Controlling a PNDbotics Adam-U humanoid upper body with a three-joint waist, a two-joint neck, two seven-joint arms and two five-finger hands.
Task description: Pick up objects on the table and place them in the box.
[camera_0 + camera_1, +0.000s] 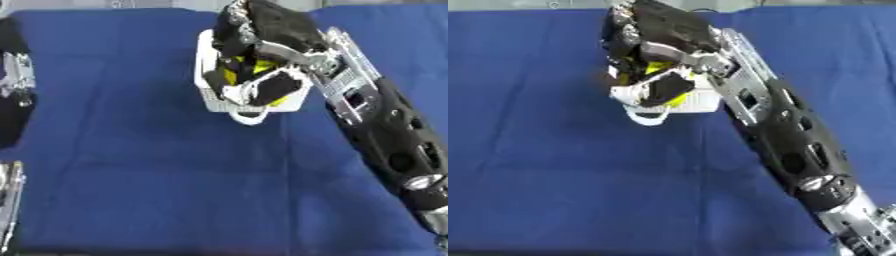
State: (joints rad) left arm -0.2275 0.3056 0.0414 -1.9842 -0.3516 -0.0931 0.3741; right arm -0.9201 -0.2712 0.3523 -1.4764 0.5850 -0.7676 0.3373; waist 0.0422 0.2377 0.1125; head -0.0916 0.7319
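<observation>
A small white box point(208, 98) stands on the blue cloth at the far middle of the table. My right hand point(273, 29) hangs over it, palm down, reaching in from the lower right. Its fingers and thumb point(275, 87) are curled round a yellow object point(234, 75), which is held above the box's opening and is mostly hidden by the hand. A white loop point(647, 120) hangs from the box's near side. Part of my left hand point(16, 80) shows as black and silver at the left edge, away from the box.
Blue cloth point(149, 170) covers the whole table. My right forearm point(385, 130) crosses the right side diagonally. A silver and black part point(9, 200) shows at the lower left edge.
</observation>
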